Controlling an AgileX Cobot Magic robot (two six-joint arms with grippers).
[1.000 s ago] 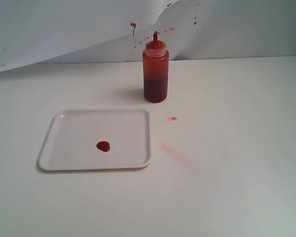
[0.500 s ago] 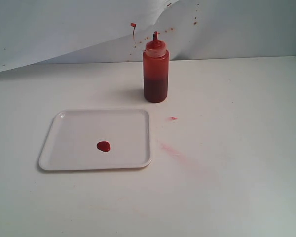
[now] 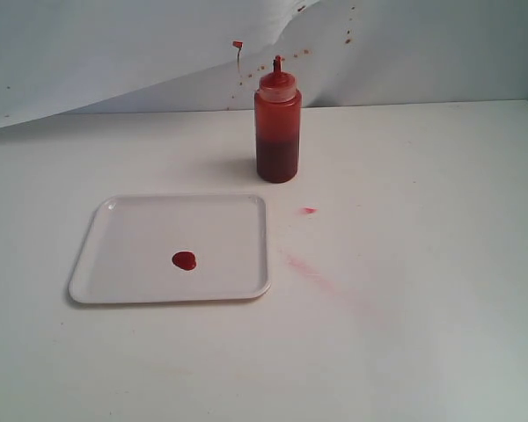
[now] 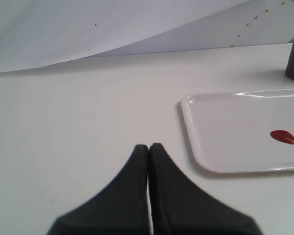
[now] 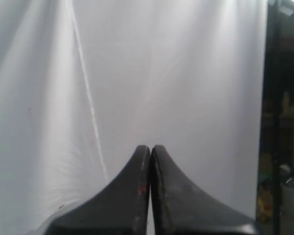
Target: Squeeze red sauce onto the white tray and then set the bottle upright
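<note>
White table (image 3: 422, 352): one tray (image 3: 132, 237), one sauce blob (image 3: 184, 260), one upright bottle (image 3: 277, 132).

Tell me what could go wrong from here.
1. In the exterior view, the squeeze bottle stands upright, ungripped, just behind the white tray; a passing arm could topple it.
2. A red smear and a drop lie on the table right of the tray; a low sweep would spread them.
3. The shut right gripper carries red flecks that could transfer.
</note>
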